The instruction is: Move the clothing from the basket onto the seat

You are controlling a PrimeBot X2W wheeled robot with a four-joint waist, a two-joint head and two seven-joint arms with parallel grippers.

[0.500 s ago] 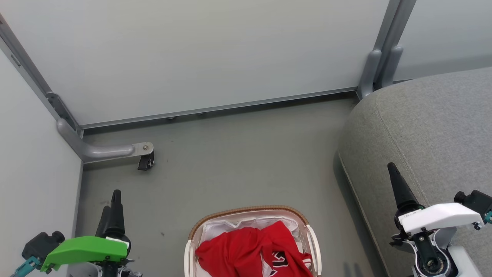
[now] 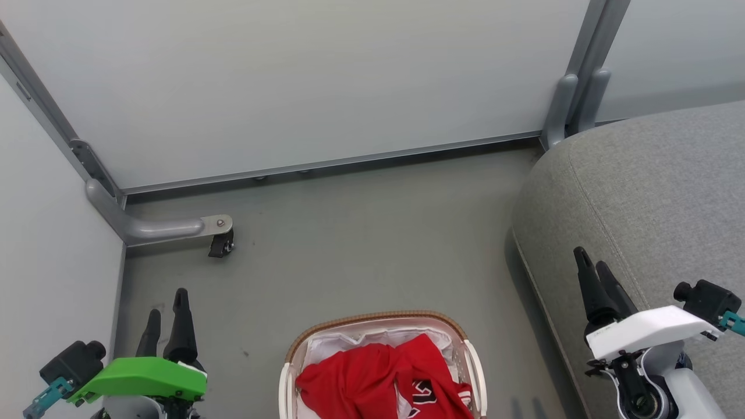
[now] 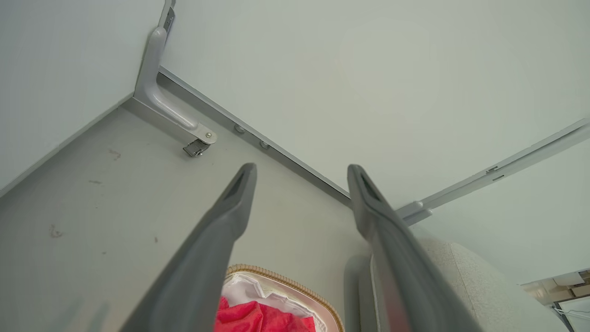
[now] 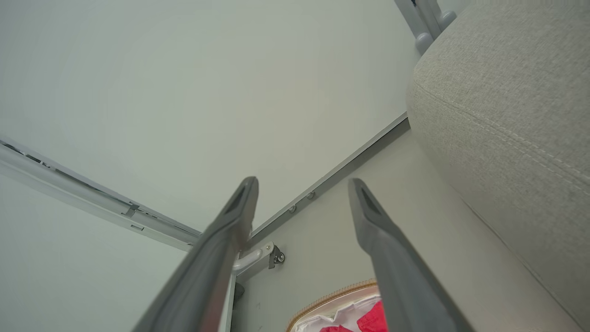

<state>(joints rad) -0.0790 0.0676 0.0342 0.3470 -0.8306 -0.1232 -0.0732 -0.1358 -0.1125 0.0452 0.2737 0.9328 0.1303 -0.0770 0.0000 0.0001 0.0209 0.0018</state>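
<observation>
Clothing [image 2: 372, 381], red with white trim, lies crumpled in basket [image 2: 372, 320].

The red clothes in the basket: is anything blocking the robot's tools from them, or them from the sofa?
Nothing visible is in the way. The clothing lies uncovered on top in the basket, with the open left tool and right tool off to either side. Just floor separates the basket from the seat.

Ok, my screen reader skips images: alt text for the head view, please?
Red clothing lies heaped in a white basket on the floor, bottom centre. The open left gripper and right gripper flank it; the grey seat is at right.
</observation>
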